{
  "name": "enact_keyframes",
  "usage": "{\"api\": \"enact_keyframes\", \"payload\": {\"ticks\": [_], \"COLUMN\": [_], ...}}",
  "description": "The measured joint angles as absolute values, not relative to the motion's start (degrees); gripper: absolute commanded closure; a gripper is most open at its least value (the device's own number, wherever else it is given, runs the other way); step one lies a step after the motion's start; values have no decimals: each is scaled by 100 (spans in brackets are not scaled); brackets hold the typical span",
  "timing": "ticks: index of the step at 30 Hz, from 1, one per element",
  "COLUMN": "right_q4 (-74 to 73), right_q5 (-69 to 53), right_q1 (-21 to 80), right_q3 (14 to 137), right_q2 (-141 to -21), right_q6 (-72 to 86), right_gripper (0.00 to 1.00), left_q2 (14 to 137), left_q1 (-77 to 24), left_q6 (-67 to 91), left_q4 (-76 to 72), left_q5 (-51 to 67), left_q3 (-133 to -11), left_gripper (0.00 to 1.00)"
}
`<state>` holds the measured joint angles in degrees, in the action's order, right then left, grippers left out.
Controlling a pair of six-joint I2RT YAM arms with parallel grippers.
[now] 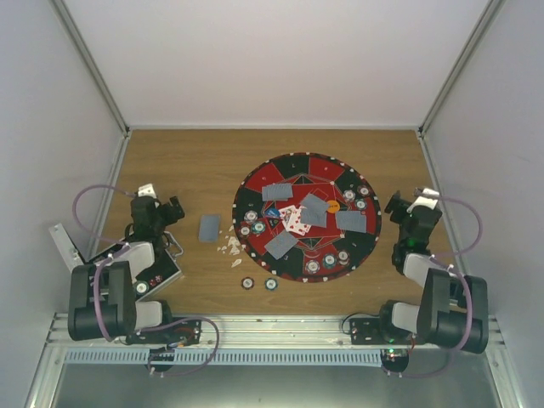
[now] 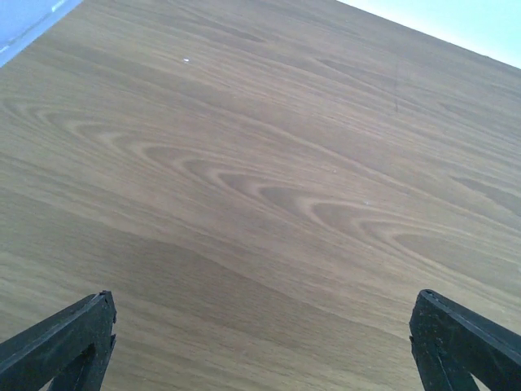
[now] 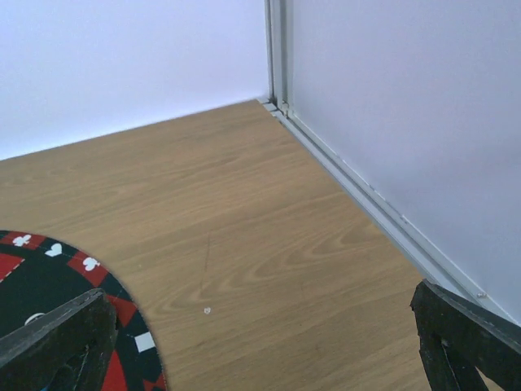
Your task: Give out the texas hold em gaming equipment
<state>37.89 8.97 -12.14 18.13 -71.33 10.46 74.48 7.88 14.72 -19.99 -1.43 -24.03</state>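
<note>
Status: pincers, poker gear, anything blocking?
Left pincer, right pincer open, empty. Cards, chips mostly on mat; one loose card, two chips on bare table. Pale scraps near that card; nothing else in the way.

Suit symbols [image 3: 54, 250] on mat [image 3: 41, 289] rim

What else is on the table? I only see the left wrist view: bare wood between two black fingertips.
Observer: A round red-and-black mat lies to that arm's right, carrying cards and chips.
Operator: Anything between the left gripper and the mat?
Observer: One grey-blue card lies flat on the wood, off the mat.
Operator: Any chips off the mat?
Observer: Yes, two loose chips sit on the wood by the mat's near edge.
</note>
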Motion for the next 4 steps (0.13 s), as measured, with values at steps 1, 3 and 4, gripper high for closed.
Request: {"api": "enact_keyframes", "payload": {"ticks": [1, 3, 4], "right_q4": [3999, 4305, 4466], "right_q5": [895, 891, 888], "right_q1": [-1197, -1162, -1144], "right_q3": [1693, 1588, 1579], "right_q2": [-7144, -7192, -7236], "right_q6": [1026, 1000, 987], "right_gripper": [1, 0, 0], "left_q2": [7446, 7441, 7441], "left_q1": [788, 786, 786], "left_q6": [1452, 1428, 1422], "left_q4": [-2091, -2381, -2497], "left_q5": [-183, -266, -298], "left_q3": [-2335, -2132, -2043], "left_gripper": [1, 1, 1]}}
